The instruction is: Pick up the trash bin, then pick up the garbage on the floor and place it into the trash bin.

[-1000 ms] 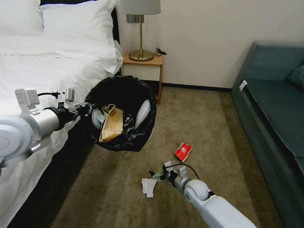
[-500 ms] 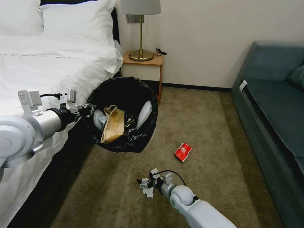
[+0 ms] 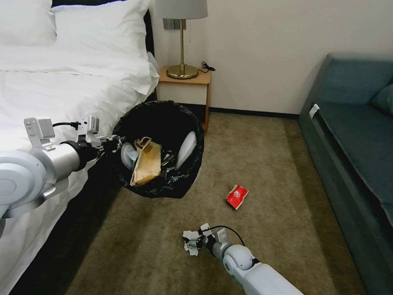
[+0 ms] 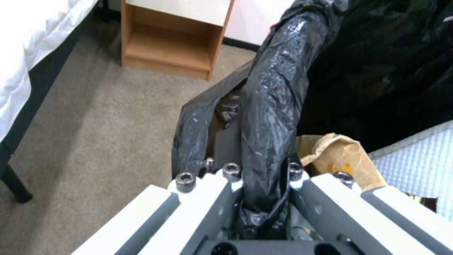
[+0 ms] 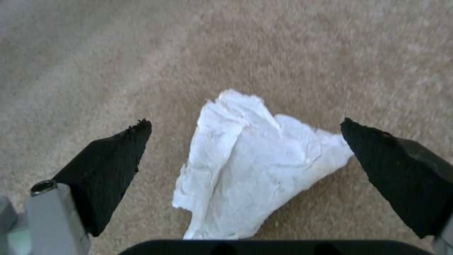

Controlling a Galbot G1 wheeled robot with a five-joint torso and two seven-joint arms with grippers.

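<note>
My left gripper (image 3: 111, 143) is shut on the rim of the trash bin (image 3: 163, 123), a round bin with a black bag, held tilted above the floor (image 3: 266, 164) beside the bed. The left wrist view shows my left gripper (image 4: 262, 177) pinching the black rim (image 4: 278, 88). Inside the bin lie a brown paper bag (image 3: 145, 162) and white slippers (image 3: 186, 148). Low over the carpet, my right gripper (image 3: 193, 241) is open around a crumpled white tissue (image 3: 191, 249). In the right wrist view the tissue (image 5: 254, 170) lies between the black fingertips (image 5: 118, 159) of my right gripper (image 5: 245, 123). A red packet (image 3: 237, 196) lies further right.
A white bed (image 3: 61, 90) runs along the left. A wooden nightstand (image 3: 186, 82) with a lamp stands against the back wall, close behind the bin. A blue sofa (image 3: 356, 139) lines the right side. Open carpet lies between the sofa and the bin.
My right gripper has moved left and down from beside the tissue to straddle it. The bin in my left gripper has shifted slightly right.
</note>
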